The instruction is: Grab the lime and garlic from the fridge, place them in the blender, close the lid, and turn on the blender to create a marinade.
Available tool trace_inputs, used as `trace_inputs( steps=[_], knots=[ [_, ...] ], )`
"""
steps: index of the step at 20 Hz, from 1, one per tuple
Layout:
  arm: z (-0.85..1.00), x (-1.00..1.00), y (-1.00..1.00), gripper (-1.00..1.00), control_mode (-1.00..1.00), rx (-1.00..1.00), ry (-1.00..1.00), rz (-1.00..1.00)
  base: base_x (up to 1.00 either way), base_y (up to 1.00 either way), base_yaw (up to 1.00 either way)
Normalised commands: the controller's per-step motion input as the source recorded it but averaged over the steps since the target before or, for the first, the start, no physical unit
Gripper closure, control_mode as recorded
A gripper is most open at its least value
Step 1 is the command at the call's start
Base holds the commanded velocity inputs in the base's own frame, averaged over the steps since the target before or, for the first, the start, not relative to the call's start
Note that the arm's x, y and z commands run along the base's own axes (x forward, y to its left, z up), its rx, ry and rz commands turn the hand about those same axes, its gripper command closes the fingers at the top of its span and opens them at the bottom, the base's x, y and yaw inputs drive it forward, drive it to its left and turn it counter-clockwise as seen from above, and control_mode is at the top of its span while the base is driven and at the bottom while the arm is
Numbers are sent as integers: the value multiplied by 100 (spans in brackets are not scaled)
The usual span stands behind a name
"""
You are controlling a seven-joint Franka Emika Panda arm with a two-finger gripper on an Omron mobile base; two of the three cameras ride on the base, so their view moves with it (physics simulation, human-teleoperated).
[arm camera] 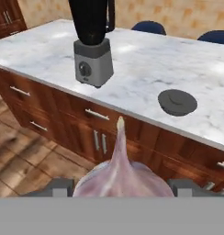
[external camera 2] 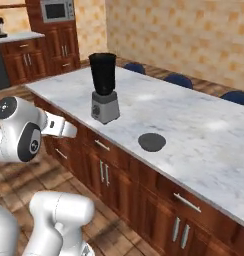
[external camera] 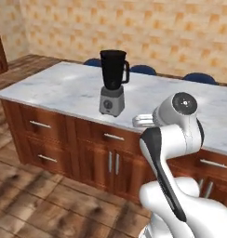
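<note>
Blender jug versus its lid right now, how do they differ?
The blender stands upright on its grey base near the counter's front edge; the lid lies flat on the marble, apart from it. The blender jug is tall, tapered and open-topped; the lid is a low round disc. Both are dark and rest on the same counter.

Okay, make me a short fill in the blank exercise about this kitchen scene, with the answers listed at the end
1. The gripper is shut on the ____.
2. The lid lies flat on the marble ____.
3. The blender jug's top is ____, with no lid on it.
4. The blender's round dial sits on its ____ base.

Answers: garlic; counter; open; grey
</note>
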Motion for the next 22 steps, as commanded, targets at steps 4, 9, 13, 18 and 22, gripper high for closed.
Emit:
trace_inputs(
  steps=[4,9,13,18,22],
  knots=[
    [0,0,0,100,100,0,0,0,89,100,-56],
    [0,0,0,100,100,0,0,0,76,97,-55],
    [0,0,0,100,100,0,0,0,64,78,-51],
    [0,0,0,100,100,0,0,0,47,31,-37],
    [0,0,0,100,100,0,0,0,55,4,-6]
  ],
)
